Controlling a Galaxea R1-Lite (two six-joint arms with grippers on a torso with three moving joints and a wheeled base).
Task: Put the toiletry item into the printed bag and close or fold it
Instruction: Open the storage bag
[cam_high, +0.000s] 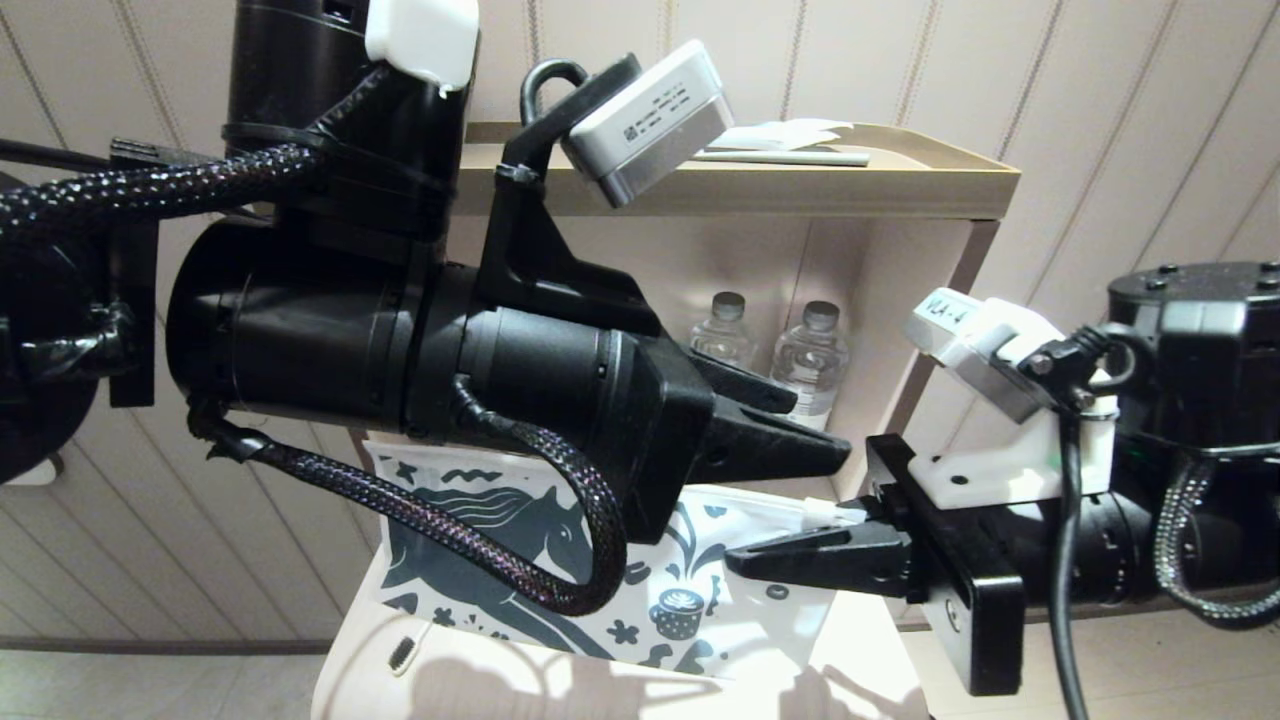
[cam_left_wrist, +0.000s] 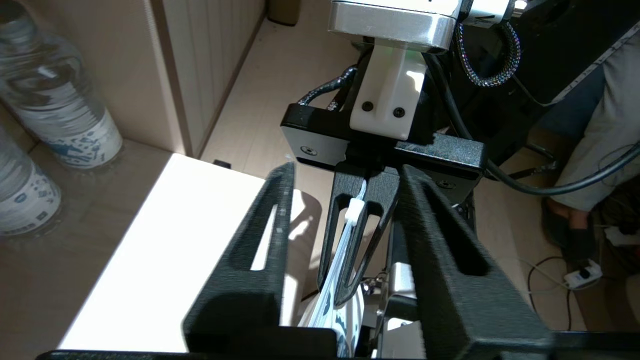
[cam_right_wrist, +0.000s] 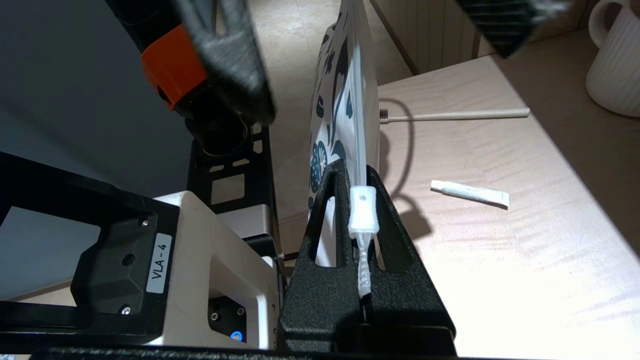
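The left gripper (cam_high: 790, 420) hangs in the air above the counter (cam_right_wrist: 500, 280), its fingers (cam_left_wrist: 260, 235) spread apart with nothing between them, pointing toward the right gripper. Below and behind it the printed bag (cam_high: 650, 580) is held up off the counter, its horse print facing the head camera and its sheet standing on edge. The right gripper (cam_high: 760, 560) is clamped on the bag's end, both fingers (cam_right_wrist: 325, 220) pressed together on the top strip just beside the small white zip slider (cam_right_wrist: 363, 212). On the counter beyond the bag lie a small white tube (cam_right_wrist: 470, 192) and, farther toward the back edge, a thin wooden toothbrush (cam_right_wrist: 460, 114); the two are well apart from each other and from the bag. A ribbed white mug (cam_right_wrist: 617, 60) stands near the far corner. Behind the arms, two water bottles (cam_high: 810, 360) stand side by side in an open shelf (cam_high: 900, 185).
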